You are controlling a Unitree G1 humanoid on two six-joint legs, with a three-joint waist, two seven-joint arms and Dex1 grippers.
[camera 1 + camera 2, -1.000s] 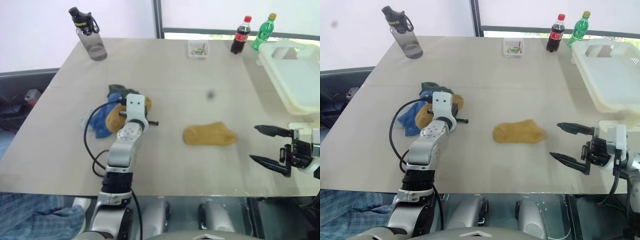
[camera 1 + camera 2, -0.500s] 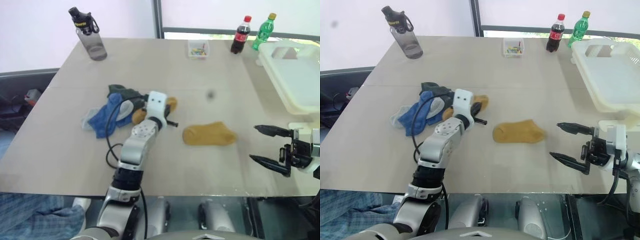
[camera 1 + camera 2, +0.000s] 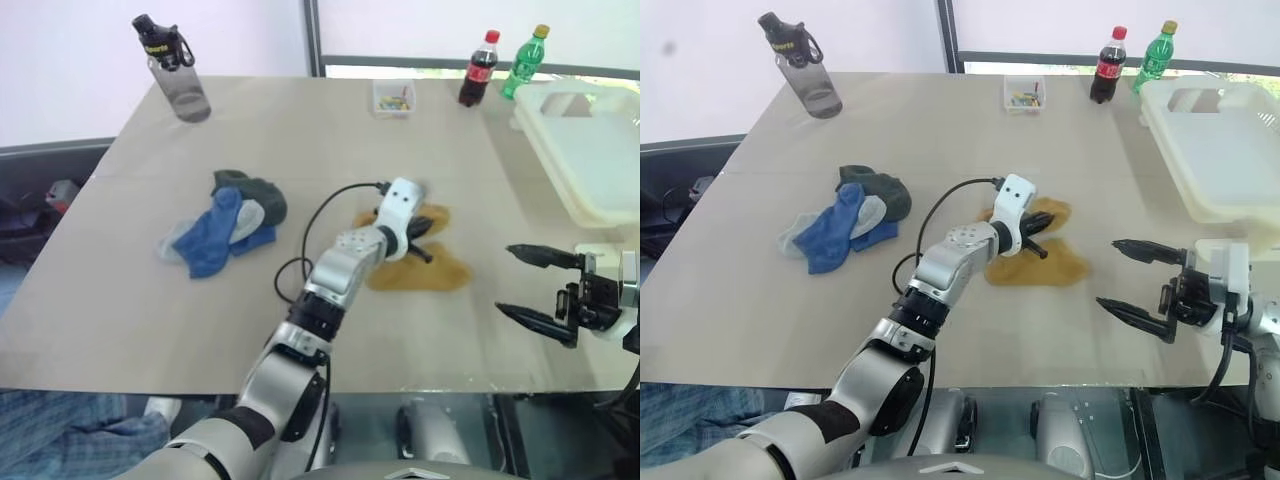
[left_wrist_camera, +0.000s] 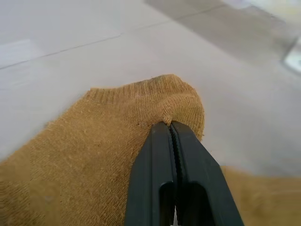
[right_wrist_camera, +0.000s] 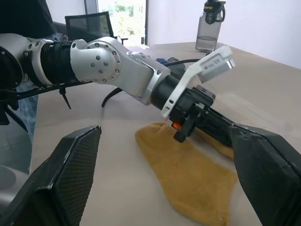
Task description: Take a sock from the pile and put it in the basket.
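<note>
Sock [image 4: 94, 155], mustard yellow, is pinched at its cuff between the closed fingers [image 4: 175, 169] of the left gripper [image 3: 428, 228], and it is held low at the table, close beside a second yellow sock [image 3: 425, 272] that lies flat on the table [image 3: 330, 140]; the two overlap in the head views, and whether they touch cannot be told. The left arm reaches from the near edge across the middle of the table, its gripper pointing toward the robot's right. The pile [image 3: 222, 222] sits well to the left of the held sock, a loose heap of blue, pale grey and dark green socks. The basket [image 3: 590, 160], cream-white with a thick rim and a handle cut-out, stands at the right edge of the table, apart from both socks. The right gripper [image 3: 530, 285] hangs near the front right corner with its two black fingers spread wide and nothing between them; in its wrist view the fingers [image 5: 70, 174] frame the left gripper and the yellow socks. Along the far edge stand a clear box [image 3: 394, 98] of coloured bits, a cola bottle [image 3: 476, 70] and a green bottle [image 3: 526, 62] close together. A grey water bottle [image 3: 172, 70] stands at the far left corner.
</note>
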